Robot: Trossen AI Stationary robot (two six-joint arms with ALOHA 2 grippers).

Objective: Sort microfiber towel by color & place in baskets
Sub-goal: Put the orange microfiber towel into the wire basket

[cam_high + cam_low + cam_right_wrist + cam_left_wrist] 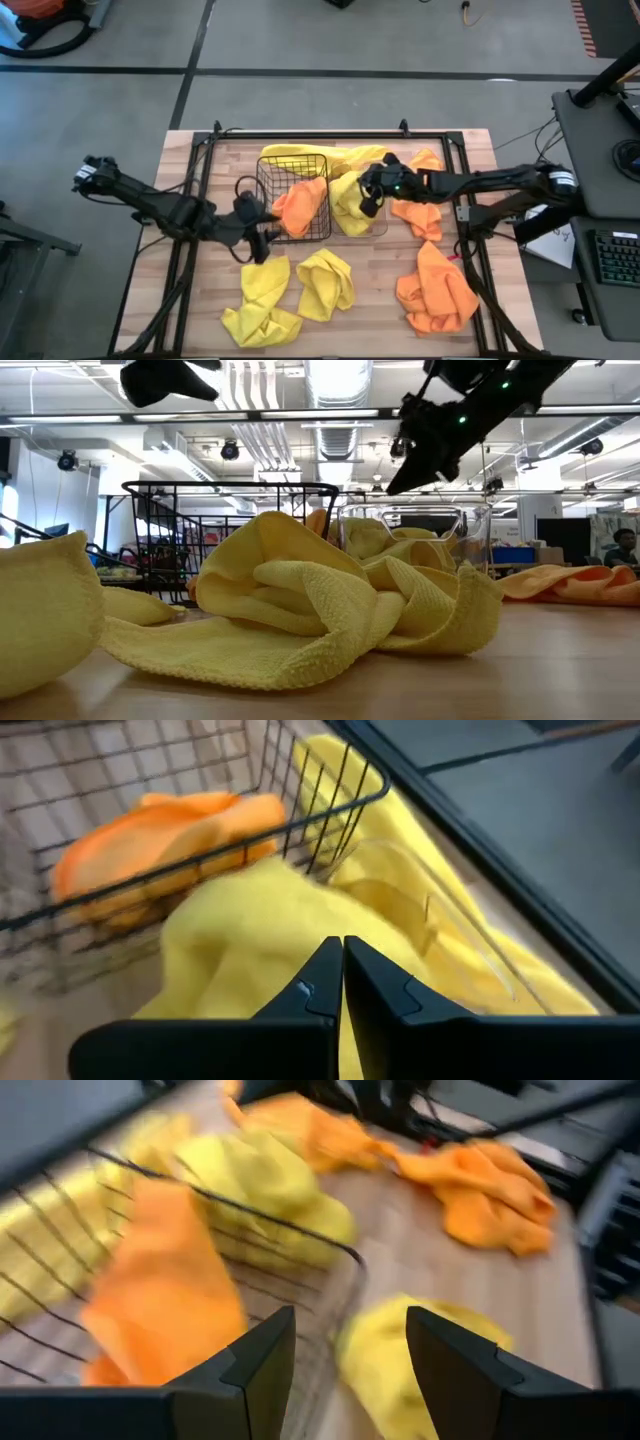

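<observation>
High view: two baskets (296, 196), four yellow towels (325, 283), three orange.

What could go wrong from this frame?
1. The yellow towel drapes over the clear bin rim beside the wire basket; it may slide out.
2. The right gripper is shut just above it and could snag the cloth.
3. The left gripper, open beside the basket, might bump its wires.

Motion blur smeared the orange towel (165, 1295) in the wire basket (300, 1230), while the clear bin (375, 222) lay mostly hidden under a yellow towel (348, 200).
</observation>
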